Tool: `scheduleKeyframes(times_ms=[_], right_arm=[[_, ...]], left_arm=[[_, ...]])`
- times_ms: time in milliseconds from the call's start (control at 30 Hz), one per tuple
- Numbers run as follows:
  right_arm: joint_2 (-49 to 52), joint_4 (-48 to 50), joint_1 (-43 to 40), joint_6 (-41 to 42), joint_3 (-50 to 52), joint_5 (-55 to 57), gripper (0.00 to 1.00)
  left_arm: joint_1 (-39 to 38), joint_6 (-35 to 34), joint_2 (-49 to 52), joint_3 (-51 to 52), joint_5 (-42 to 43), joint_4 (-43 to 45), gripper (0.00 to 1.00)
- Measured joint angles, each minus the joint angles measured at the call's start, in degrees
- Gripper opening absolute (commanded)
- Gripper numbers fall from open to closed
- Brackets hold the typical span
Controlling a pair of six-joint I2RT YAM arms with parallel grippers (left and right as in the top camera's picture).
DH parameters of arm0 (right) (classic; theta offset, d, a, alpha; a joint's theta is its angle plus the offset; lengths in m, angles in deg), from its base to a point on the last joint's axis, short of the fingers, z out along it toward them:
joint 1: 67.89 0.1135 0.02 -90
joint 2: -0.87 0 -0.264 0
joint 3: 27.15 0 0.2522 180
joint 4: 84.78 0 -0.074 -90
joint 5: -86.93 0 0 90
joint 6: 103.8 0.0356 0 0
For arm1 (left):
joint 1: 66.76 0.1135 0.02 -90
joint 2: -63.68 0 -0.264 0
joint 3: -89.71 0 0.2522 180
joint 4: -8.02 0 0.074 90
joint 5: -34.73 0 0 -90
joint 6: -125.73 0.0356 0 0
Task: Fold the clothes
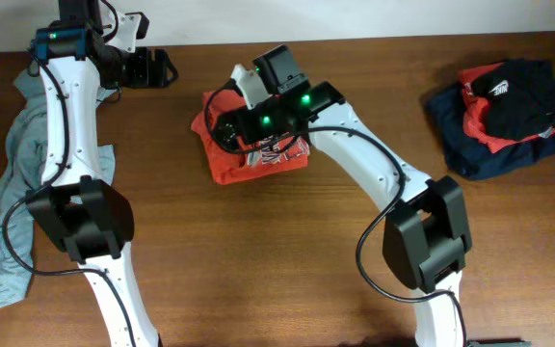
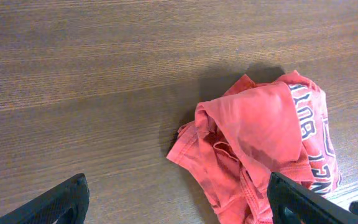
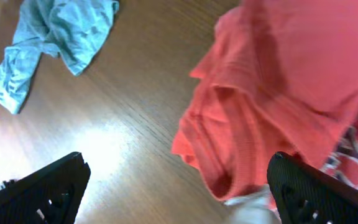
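The orange-red T-shirt (image 1: 258, 154) with white-and-navy lettering lies bunched in a compact heap at the table's middle. My right gripper (image 1: 222, 127) hovers over its left edge. In the right wrist view this gripper (image 3: 176, 196) is open, its fingers (image 3: 316, 193) straddling the shirt's (image 3: 278, 93) rumpled hem without gripping it. My left gripper (image 1: 150, 69) sits at the back left, apart from the shirt; in its wrist view it (image 2: 176, 208) is open and empty, with the shirt (image 2: 260, 143) ahead to the right. A pale grey-blue shirt (image 1: 8, 193) sprawls at the left edge.
A stack of navy, red and black garments (image 1: 504, 116) rests at the back right. The pale shirt (image 3: 55, 37) also shows at the right wrist view's upper left. Both arm bases stand near the front edge. Bare wooden tabletop (image 1: 258, 270) lies between them.
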Motion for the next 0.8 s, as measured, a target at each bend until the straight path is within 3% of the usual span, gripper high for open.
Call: scheduleKeyframes(times_ms=[433, 533, 667, 800], right_arm=[[0.0, -5.1, -3.3, -3.2, -1.5, 4.0, 0.91], [0.2, -5.2, -3.2, -4.2, -1.5, 5.4, 0.82], [1.6, -5.0, -2.4, -4.2, -1.5, 6.3, 0.58], [3.6, -5.6, -1.0, -3.4, -1.5, 9.5, 0.57]], left_arm=[[0.0, 0.0, 0.0, 0.0, 0.0, 0.0, 0.92], [0.0, 0.0, 0.0, 0.0, 0.0, 0.0, 0.92], [0.0, 0.0, 0.0, 0.0, 0.0, 0.0, 0.92], [0.0, 0.0, 0.0, 0.0, 0.0, 0.0, 0.92]])
